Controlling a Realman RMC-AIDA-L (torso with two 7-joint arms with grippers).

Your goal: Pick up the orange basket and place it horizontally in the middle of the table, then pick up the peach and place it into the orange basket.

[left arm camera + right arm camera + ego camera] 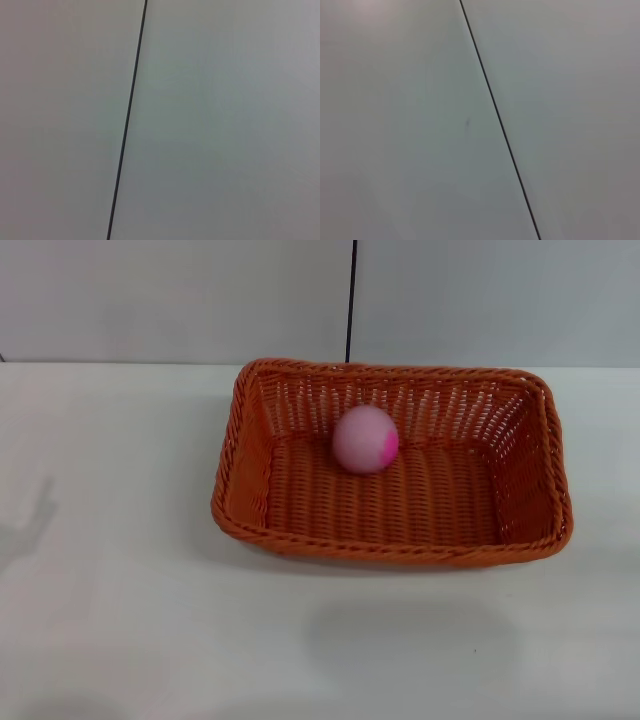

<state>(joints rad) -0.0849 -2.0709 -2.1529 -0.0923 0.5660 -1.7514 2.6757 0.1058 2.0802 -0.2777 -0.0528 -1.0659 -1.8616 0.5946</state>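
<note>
The orange basket (pixel 392 462) sits with its long side running across the white table (pixel 110 570), roughly in the middle and toward the back edge, near the grey wall (pixel 180 300). The peach (pixel 365 439) lies inside it on the woven floor, toward the back wall of the basket and a little to the robot's left of the basket's centre, with its magenta patch turned toward the robot's right. Neither arm shows in the head view, so neither claw can serve to place the basket or the peach, and no arm pose can be read. Both wrist views show only a plain grey panelled surface crossed by a thin dark seam (pixel 127 117), (pixel 497 117), with no fingers visible. Whether either claw is spread or closed cannot be told, and nothing is seen gripped. Soft shadows fall on the table in front of the basket and at the robot's left.
</note>
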